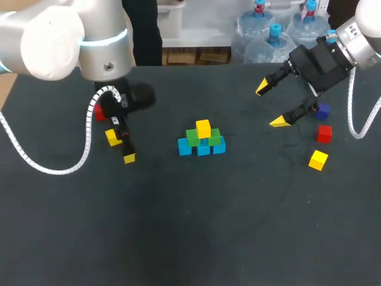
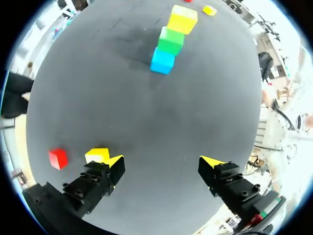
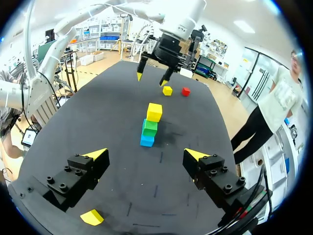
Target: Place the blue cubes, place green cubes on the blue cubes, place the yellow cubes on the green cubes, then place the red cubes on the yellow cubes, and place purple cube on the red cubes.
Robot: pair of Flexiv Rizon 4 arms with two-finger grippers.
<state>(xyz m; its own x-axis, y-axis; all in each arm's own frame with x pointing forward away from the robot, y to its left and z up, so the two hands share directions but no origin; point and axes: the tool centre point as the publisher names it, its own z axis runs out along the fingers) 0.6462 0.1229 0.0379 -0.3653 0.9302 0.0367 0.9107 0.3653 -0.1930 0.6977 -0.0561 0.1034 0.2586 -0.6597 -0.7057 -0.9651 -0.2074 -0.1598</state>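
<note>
Left claw [image 2: 163, 162], blue-green-yellow cube stack [image 2: 170, 41] beyond

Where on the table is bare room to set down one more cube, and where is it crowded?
The wide stretch of table between the stack and the robot's edge is bare. Crowded: by the red cube near the right gripper, and the yellow cube beside the left gripper.

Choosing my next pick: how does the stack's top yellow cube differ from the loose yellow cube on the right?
The top yellow cube sits on green cubes, aligned with them. The loose yellow cube lies on the bare table, turned askew. Both are yellow and look equal in size.
</note>
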